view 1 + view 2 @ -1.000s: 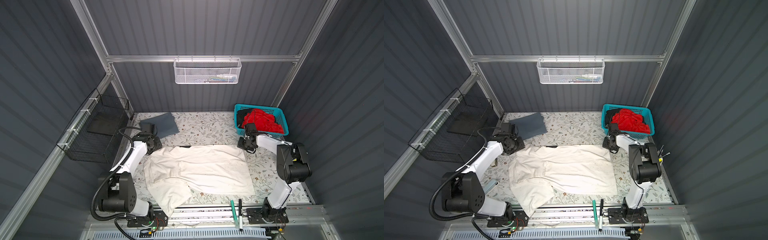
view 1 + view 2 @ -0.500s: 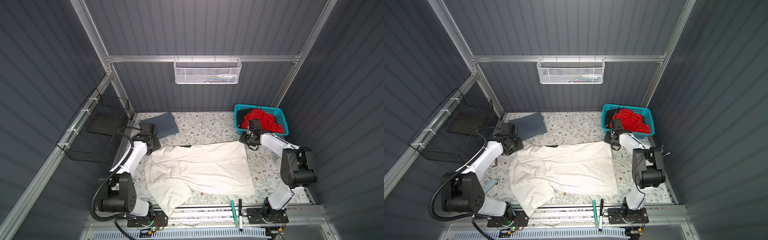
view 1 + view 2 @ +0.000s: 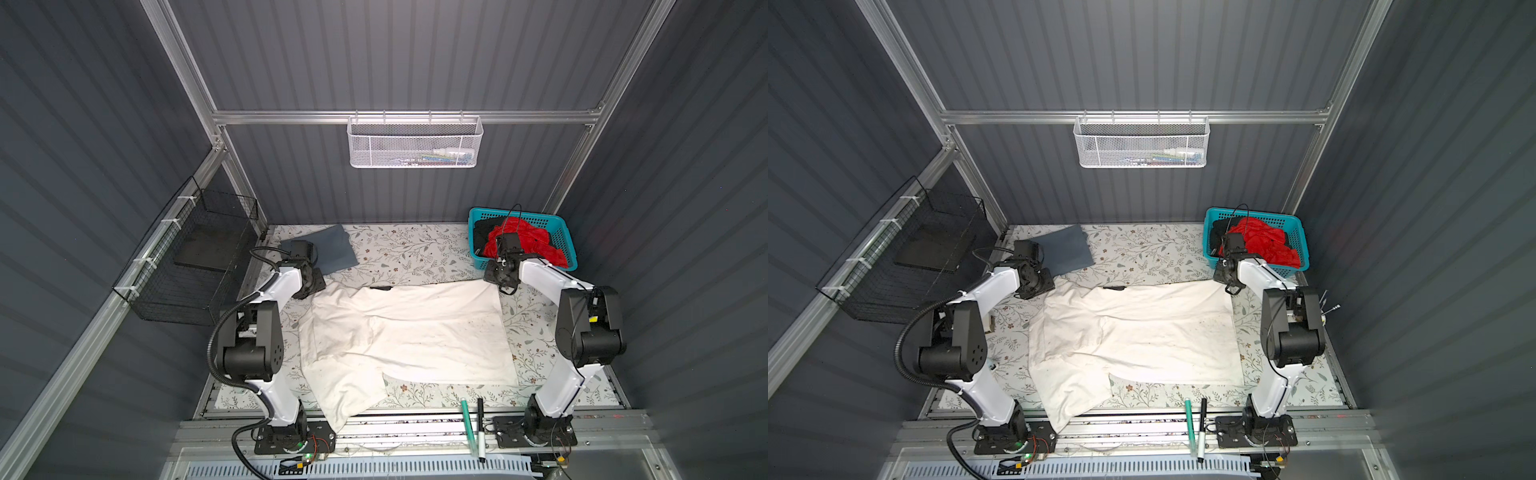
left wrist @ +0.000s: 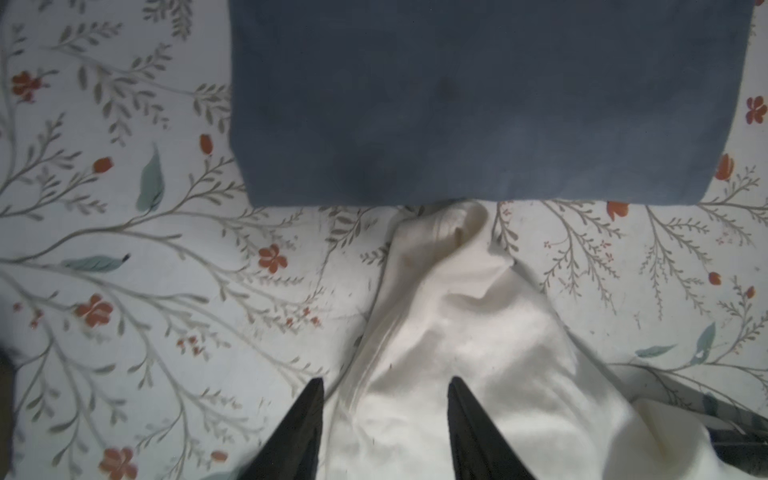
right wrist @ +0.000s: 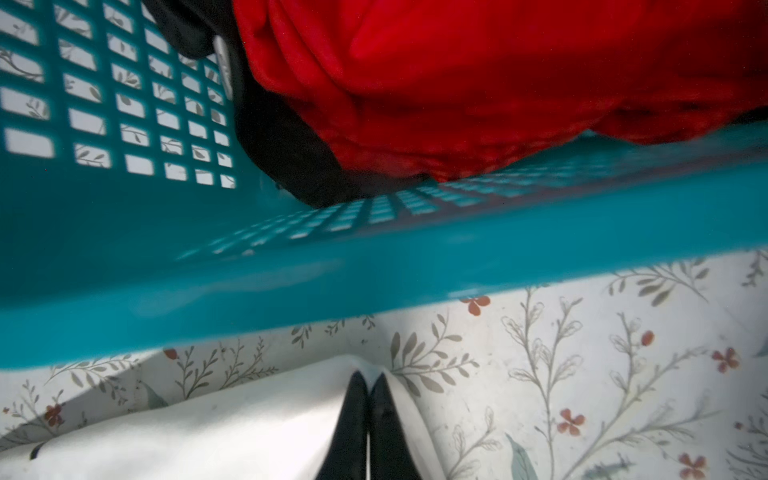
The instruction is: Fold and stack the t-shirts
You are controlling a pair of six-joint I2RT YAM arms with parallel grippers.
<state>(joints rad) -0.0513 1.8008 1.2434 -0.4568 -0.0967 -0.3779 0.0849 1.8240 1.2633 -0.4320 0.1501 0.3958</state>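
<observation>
- The right tool point(image 5: 368, 376), jaws pressed together on the far corner of the off-white t-shirt point(image 3: 415, 332), has carried that corner outward over the last second. It now sits just short of the teal basket point(image 5: 291, 266).
- That pull has drawn the corner out, and the shirt's far edge now runs nearly straight from this tool across to the left tool point(image 4: 386, 380).
- The left tool has moved a little to the right and toward the back. Its jaws stand apart astride the bunched opposite corner, and no pinch shows. Just ahead of its tips, the corner reaches the edge of the folded slate-grey t-shirt point(image 4: 478, 104).
- Behind both tools the near part of the shirt lies rumpled, with one flap draped over the tabletop point(image 4: 124, 291) edge.
- This looks like spreading rather than folding. The far side is laid out, and the near side probably needs smoothing next.
- Beyond the right tool, the red t-shirt point(image 5: 478, 83) and black t-shirt point(image 5: 291, 158) wait in the basket, so most of the task remains.
</observation>
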